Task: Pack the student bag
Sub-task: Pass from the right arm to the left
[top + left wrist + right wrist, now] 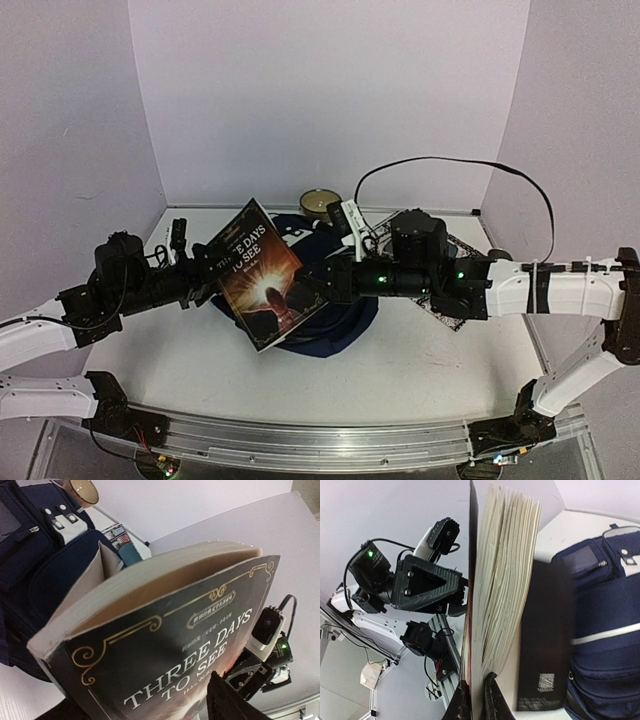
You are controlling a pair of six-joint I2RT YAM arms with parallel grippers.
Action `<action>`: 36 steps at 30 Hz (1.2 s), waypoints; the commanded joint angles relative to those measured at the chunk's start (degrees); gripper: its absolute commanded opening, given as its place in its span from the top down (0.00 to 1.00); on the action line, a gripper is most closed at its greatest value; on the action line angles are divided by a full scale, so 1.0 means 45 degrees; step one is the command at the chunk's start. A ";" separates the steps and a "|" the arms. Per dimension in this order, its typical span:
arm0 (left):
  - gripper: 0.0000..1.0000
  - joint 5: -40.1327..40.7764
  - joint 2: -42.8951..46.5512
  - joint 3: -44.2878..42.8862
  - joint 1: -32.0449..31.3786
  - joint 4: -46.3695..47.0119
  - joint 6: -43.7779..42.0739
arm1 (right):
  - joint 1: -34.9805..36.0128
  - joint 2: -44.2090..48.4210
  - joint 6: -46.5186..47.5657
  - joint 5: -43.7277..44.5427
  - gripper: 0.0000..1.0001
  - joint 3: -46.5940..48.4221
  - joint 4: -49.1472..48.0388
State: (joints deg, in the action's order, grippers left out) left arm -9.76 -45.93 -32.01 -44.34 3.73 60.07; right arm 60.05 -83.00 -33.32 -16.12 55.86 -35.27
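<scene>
Top external is giving me the student bag (340, 325) lying flat at the middle of the table (420, 370), mostly hidden under a book (258, 275) that is hanging tilted above its 9 o'clock half. The bag is showing as navy-blue fabric bulging out past the book toward 3 and 5 o'clock, with a bit of white trim peeking out at 12 o'clock. A tan bowl (322, 203) is sitting just beyond it at 12 o'clock.

From the right wrist I am seeing the bag's surface more closely: dark blue cloth, a thin white stripe running across it, a zipped pocket with a metal pull, and white trim with snaps near the top corner.

The right gripper (477, 700) is reaching in from 3 o'clock, and its fingers (492, 700) are pinching together on the book's front cover and a few pages.

The left gripper (200, 275) is sitting at the book's 9 o'clock edge. One dark finger is crossing the cover (the title reads THREE DAYS TO SEE), but I cannot tell whether that gripper is pressing on the book or standing loose around it.
</scene>
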 commanded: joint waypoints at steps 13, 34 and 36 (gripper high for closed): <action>0.67 -0.1769 0.0528 -0.0301 -0.0089 0.4092 0.0126 | -0.0274 -0.0976 -0.1071 -0.1120 1.00 0.0878 -0.2668; 1.00 0.3032 -0.0060 0.0490 -0.0089 0.6278 0.1830 | -0.1019 0.1208 -0.3210 0.1503 0.02 -0.2508 -0.4833; 1.00 0.3083 -0.0428 0.0478 -0.0089 0.6886 0.1996 | -0.1015 0.1154 -0.3740 0.1459 0.02 -0.2844 -0.5595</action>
State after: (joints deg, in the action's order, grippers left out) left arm 0.60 -46.07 -29.03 -44.69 22.78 66.17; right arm 55.67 -79.88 -45.17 -11.18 45.35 -50.38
